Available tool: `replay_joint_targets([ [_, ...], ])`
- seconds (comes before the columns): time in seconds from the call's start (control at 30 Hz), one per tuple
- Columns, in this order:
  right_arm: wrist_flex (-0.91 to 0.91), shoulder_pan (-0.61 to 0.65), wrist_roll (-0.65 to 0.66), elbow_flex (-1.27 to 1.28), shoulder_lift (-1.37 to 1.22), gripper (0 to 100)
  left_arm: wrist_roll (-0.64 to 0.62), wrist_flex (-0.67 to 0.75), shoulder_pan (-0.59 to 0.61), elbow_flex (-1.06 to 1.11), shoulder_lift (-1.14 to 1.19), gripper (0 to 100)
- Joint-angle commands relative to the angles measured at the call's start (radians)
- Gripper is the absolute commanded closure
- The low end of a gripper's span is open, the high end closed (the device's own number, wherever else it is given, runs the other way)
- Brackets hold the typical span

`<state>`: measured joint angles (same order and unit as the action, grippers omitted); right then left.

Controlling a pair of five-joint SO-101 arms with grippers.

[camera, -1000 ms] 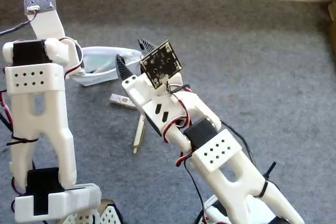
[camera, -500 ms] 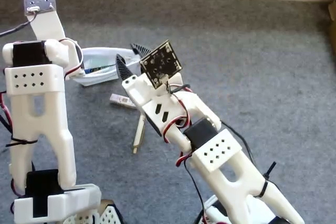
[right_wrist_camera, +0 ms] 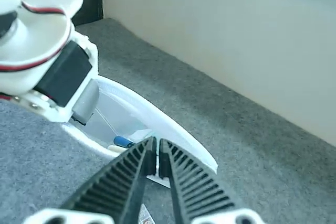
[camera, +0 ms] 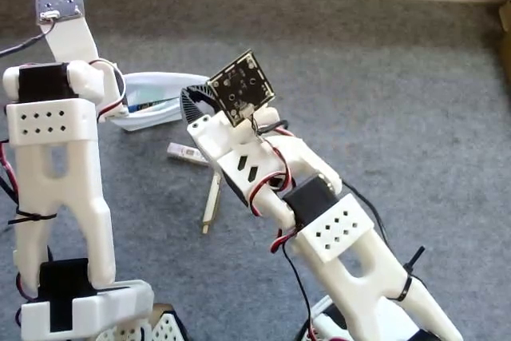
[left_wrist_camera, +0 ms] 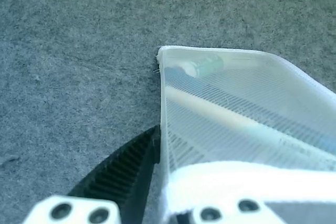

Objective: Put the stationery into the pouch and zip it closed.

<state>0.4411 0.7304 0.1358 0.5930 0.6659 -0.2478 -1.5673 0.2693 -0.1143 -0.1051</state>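
Two loose pieces, high view: a short white marker-like stick [camera: 186, 153] and a slim cream pencil-like stick [camera: 211, 200] lay on the grey carpet [camera: 399, 101] just beside the right arm [camera: 319, 229]. Both were outside the translucent white mesh pouch [camera: 160, 93].
Pouch, high view: it lay beyond the left arm [camera: 56, 157] with its open mouth turned toward the right arm.
Right gripper, high view: the right gripper [camera: 192, 104] sat at the pouch's rim, close to the opening.
Left gripper, left wrist view: the left gripper [left_wrist_camera: 157, 148] was clenched on the pouch's edge, its black ribbed finger [left_wrist_camera: 123, 177] flat against the mesh. I took this hold as an anchor, keeping the mouth up and stopping the pouch from sliding.
Contents, left wrist view: a green-capped piece [left_wrist_camera: 205, 65] and a long white pen [left_wrist_camera: 220, 111] showed through the mesh, already inside.
Right gripper, right wrist view: its fingers were pressed almost together in a thin hold on the pouch's rim. A small blue piece [right_wrist_camera: 123, 141] lay inside.
Next, my judgement: that gripper would pull at the pouch's zip end, leaving the two sticks on the carpet.
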Motion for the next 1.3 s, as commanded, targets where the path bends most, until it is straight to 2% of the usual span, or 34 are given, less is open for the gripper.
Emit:
replay_joint_targets([
  [0.0, 0.004, 0.002, 0.012, -0.067, 0.012, 99.3, -0.002, -0.002, 0.048, -0.013, -0.008, 99],
  [0.33, 0.019, -0.068, 0.006, -0.110, 0.002, 99.3, 0.000, -0.051, 0.047, -0.008, -0.107, 99],
  [0.63, 0.255, -0.079, 0.006, -0.254, -0.001, 99.3, -0.002, -0.044, 0.065, 0.050, -0.159, 99],
  [0.77, 0.300, -0.076, 0.006, -0.262, -0.001, 99.3, -0.003, -0.043, 0.097, 0.050, -0.157, 99],
  [1.03, 0.498, -0.079, 0.005, -0.251, 0.001, 99.3, -0.003, 0.012, 0.101, 0.094, -0.160, 99],
  [1.27, 0.530, -0.076, -0.173, -0.163, 0.001, 99.2, -0.003, 0.012, 0.131, 0.091, -0.160, 99],
])
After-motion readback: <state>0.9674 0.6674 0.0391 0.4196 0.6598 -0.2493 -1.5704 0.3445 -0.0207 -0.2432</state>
